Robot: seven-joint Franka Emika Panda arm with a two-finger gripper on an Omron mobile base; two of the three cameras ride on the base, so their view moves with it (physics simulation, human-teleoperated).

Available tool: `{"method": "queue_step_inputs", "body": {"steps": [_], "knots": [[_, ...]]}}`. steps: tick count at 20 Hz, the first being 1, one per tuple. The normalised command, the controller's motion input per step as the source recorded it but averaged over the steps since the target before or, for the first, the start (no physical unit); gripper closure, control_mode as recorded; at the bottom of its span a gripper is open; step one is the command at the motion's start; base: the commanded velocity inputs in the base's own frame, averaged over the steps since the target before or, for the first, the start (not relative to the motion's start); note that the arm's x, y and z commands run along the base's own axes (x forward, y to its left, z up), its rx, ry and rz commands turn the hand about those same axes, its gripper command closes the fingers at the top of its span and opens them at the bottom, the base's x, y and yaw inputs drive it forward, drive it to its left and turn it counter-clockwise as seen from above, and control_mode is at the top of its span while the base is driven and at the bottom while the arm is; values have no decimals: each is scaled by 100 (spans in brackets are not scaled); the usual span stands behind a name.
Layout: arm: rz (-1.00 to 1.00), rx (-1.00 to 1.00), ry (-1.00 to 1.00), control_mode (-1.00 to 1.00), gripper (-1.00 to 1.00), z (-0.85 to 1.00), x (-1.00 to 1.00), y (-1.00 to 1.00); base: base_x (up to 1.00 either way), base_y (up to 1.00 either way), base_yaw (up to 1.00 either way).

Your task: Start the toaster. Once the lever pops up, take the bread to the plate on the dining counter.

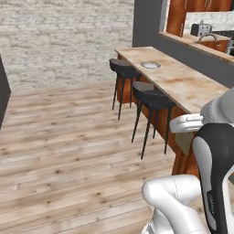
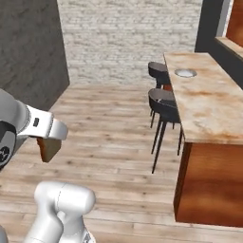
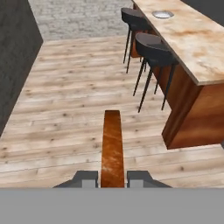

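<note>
Gripper [image 3: 112, 178], bottom centre of hand view, clenched on bread [image 3: 112, 146], slice edge-on. Plate [image 3: 162, 14] sat top right on dining counter [image 3: 192, 39]. Best: keep slice level, approach past stools [image 3: 154, 48], release low over plate.

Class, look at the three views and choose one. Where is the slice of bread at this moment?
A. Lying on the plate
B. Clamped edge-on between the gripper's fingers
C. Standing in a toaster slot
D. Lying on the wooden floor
B: the hand view shows the bread edge-on between the fingers of the gripper, above the floor, while the plate sits bare on the dining counter.
</note>
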Motion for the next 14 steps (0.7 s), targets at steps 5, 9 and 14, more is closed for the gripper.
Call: {"method": "queue_step_inputs", "body": {"steps": [5,9,14], "knots": [[0,0,0,100,100,0,0,0,23,34,-34],[0,0,0,100,100,0,0,0,7,23,-31],[0,0,0,100,100,0,0,0,14,40,-23]]}}
